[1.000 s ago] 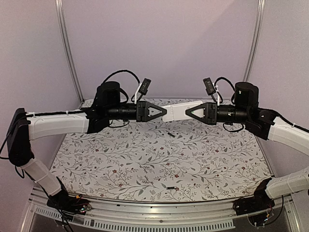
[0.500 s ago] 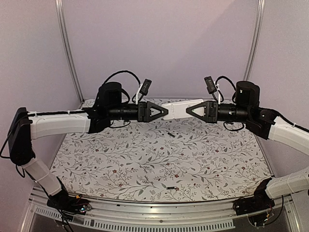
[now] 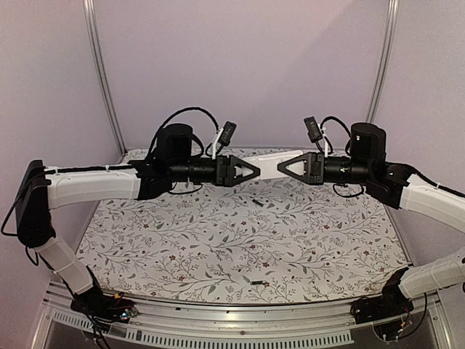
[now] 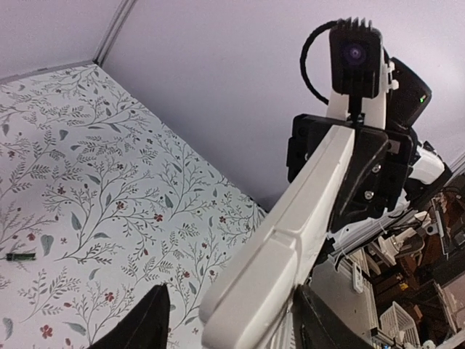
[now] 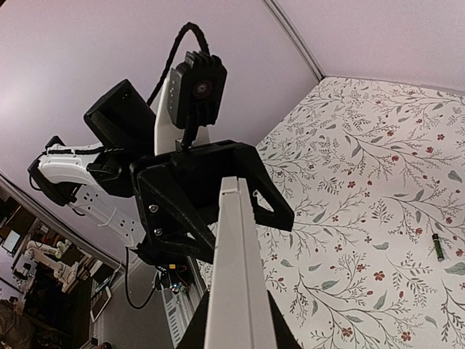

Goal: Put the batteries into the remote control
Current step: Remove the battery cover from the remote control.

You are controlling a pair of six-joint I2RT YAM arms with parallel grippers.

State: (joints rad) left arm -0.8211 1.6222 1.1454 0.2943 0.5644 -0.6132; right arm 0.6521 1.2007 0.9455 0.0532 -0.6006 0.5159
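The white remote control (image 3: 275,166) hangs level in the air above the back of the table, between the two grippers. My right gripper (image 3: 285,166) is shut on its right end; in the right wrist view the remote (image 5: 236,269) shows edge-on between the fingers of the right gripper (image 5: 236,331). My left gripper (image 3: 252,172) is open, its fingers either side of the remote's left end (image 4: 283,240), with a gap beside the left finger (image 4: 149,320). One dark battery (image 3: 256,201) lies mid-table; another (image 3: 258,281) lies near the front edge.
The floral tablecloth (image 3: 182,240) covers the table. Purple walls stand close behind and at both sides. One battery also shows in the left wrist view (image 4: 20,256) and one in the right wrist view (image 5: 438,247).
My left gripper has rolled about its axis and slid right onto the remote's left end. The right gripper and remote have hardly moved.
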